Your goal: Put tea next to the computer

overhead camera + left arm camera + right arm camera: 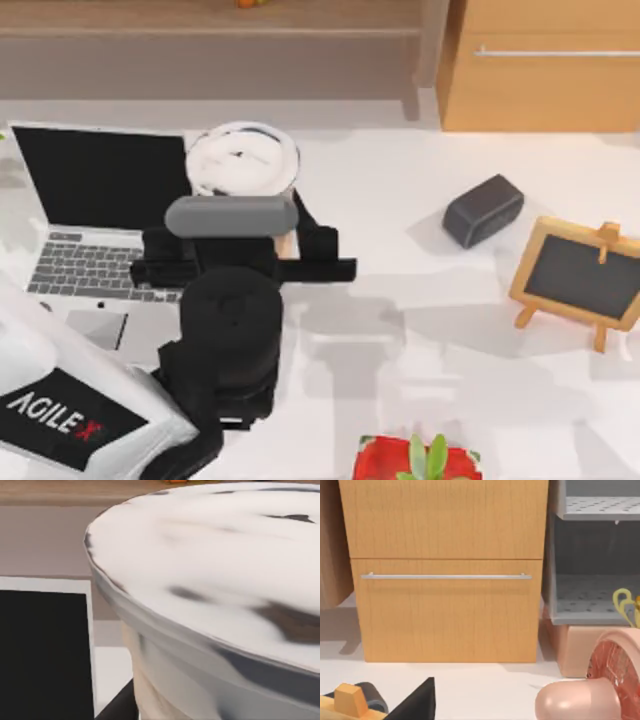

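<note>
The tea (242, 160) is a takeaway cup with a round white lid streaked with dark marks; a sliver of its tan body shows below the lid in the top view, and in the left wrist view (215, 595) the lid and its greyish rim sit very close to the camera, with the pale side of the cup under it. The cup stands on the white tabletop (420, 350) just beside the right edge of the computer (95, 230), a silver laptop with a black screen, grey keyboard and pale trackpad. The left jaws (245, 240) sit at the near side of the cup, their dark fingers spread to either side of its body, but the arm's wrist covers the contact, so whether they grip the cup or stand wide cannot be told. The arm also hides the laptop's lower right corner. To the right lie a dark grey rounded box (483, 210) and a wood-framed blackboard easel (582, 280); a red pot with a green plant (418, 462) is cut off at the near edge. The right wrist view faces a wooden drawer cabinet (445, 570).
</note>
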Robot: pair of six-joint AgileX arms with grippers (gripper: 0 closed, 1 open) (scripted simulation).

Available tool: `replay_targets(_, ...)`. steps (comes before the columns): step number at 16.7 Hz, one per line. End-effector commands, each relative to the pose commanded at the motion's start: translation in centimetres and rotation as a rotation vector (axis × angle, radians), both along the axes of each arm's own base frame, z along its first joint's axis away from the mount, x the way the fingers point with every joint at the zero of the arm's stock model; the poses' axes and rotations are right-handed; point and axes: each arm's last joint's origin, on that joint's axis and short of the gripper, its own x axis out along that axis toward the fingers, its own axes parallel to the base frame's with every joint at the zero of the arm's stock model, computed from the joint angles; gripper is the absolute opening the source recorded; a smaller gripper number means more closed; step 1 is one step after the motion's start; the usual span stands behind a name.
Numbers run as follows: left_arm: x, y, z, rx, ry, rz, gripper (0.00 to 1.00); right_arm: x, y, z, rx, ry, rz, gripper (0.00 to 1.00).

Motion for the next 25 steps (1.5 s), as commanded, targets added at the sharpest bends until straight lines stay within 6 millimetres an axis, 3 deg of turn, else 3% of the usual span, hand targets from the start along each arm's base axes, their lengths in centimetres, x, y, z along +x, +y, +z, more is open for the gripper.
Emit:
replay_targets(11,0.4,-0.6,-0.3,-0.056,-0.050,-0.004,0.00,0.0,0.0,0.0,0.000,0.000,0.000,1.00)
replay_targets(19,0.0,-0.2,-2.9,-0.005,-0.004,-0.002,0.00,0.0,0.0,0.0,0.000,0.000,0.000,1.00)
replay_targets(23,0.0,-0.1,-3.0,0.000,0.001,-0.002,0.00,0.0,0.0,0.0,0.000,0.000,0.000,1.00)
replay_targets(25,0.0,-0.1,-3.0,0.000,0.001,-0.002,0.15,0.0,0.0,0.0,0.000,0.000,0.000,1.00)
